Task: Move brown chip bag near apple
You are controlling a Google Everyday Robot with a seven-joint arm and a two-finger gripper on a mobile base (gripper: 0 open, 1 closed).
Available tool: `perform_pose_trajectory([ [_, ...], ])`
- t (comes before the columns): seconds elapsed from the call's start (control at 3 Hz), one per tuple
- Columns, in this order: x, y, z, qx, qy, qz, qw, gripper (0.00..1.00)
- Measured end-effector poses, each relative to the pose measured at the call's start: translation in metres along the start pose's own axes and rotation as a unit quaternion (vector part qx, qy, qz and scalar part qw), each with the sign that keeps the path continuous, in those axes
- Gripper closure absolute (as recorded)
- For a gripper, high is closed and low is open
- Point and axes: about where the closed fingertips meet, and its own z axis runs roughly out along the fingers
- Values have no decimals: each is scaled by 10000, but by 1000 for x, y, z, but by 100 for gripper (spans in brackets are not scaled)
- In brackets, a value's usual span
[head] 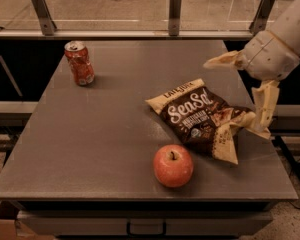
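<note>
Gripper (235,99) at right edge, my fingers spread wide, holding nothing. Brown chip bag (200,116) lies just left of it, long axis diag., w/ apple (173,165) just beside bag's near side.

White "Sea Sal…" lettering stands on the brown chip bag (200,116) — smaller print there is unreadable. The gripper (235,99), spread wide, hangs just right of that bag.

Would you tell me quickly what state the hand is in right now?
Hand: open, holding nothing, fingers spread by the right end of the bag.
</note>
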Motion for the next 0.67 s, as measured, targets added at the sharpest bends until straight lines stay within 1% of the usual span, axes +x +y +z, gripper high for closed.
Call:
perform_pose_trajectory([
  [0.33, 30, -28, -61, 974, -210, 1213, 9876, 0],
  [0.67, 35, -39, -108, 1584, -169, 1750, 9716, 0],
])
